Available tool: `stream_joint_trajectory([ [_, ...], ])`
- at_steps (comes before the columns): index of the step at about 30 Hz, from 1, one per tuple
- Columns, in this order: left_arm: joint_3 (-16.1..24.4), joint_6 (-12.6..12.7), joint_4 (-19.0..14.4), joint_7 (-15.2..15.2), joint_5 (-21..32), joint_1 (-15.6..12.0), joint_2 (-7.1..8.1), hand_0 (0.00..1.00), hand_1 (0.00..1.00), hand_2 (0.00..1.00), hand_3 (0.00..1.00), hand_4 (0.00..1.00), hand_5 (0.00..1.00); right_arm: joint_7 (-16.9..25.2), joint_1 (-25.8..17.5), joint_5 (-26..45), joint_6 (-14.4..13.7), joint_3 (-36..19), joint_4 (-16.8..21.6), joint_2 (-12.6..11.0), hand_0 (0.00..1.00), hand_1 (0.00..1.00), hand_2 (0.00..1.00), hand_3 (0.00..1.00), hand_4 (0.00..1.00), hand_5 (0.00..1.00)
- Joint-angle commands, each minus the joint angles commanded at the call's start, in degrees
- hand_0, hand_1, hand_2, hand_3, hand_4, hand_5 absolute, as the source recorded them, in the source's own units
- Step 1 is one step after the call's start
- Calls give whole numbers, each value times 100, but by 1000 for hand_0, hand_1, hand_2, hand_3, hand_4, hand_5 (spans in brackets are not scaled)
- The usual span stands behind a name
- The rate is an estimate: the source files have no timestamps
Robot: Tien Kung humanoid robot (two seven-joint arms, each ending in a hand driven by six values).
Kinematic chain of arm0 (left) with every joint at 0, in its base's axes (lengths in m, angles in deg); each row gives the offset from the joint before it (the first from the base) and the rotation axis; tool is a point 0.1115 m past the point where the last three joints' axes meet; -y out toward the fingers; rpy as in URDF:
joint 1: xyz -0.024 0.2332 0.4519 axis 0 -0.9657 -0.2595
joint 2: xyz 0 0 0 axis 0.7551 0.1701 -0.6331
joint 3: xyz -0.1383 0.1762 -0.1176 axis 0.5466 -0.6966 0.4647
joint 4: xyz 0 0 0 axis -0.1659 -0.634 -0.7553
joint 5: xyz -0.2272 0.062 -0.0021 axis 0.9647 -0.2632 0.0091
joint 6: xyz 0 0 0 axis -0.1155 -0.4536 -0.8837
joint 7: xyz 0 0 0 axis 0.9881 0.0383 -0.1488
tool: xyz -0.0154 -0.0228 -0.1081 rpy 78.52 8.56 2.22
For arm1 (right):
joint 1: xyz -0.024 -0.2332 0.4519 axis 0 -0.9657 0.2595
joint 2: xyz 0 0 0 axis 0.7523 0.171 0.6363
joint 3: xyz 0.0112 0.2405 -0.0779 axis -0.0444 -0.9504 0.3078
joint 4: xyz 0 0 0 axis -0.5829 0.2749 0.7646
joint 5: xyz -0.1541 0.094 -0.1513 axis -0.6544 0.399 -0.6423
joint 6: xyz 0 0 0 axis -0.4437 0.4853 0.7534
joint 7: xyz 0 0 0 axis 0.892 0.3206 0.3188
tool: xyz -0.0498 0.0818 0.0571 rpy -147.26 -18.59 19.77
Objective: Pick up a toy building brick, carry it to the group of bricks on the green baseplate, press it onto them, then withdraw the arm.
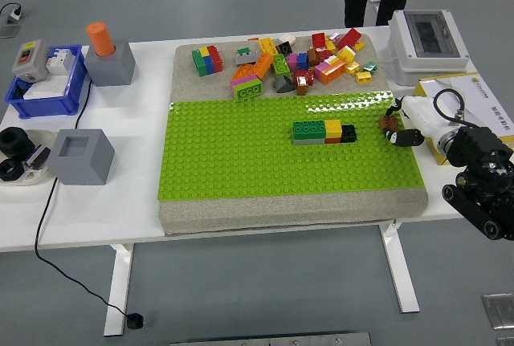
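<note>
White worktop (96,209), grey foam pad (281,211) across its middle. Green baseplate (241,161) on front part of pad. Loose brick pile (297,61) on bare pad behind baseplate, well apart from hand. Group of bricks (324,132) on baseplate right of centre: green, yellow, black in one row, touching. Right hand (409,125) in from right edge, at baseplate's right margin, level with that row. Fingers (408,137) curled round small brown brick (390,125); brick sticks out on hand's left side, just over baseplate edge, near black end of row but apart from it. Grip surface partly hidden by white shell. Person's legs at far side, top of view. Grey boxes, blue bin on worktop's left.
</note>
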Motion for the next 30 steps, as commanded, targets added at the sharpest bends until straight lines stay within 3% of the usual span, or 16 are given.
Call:
stream_joint_trajectory([
  [30,-29,3,0,-7,33,12,8,776,773,715,449,998,814,-8,-8,-5,4,69,-7,-7,691,697,765,639,613,325],
])
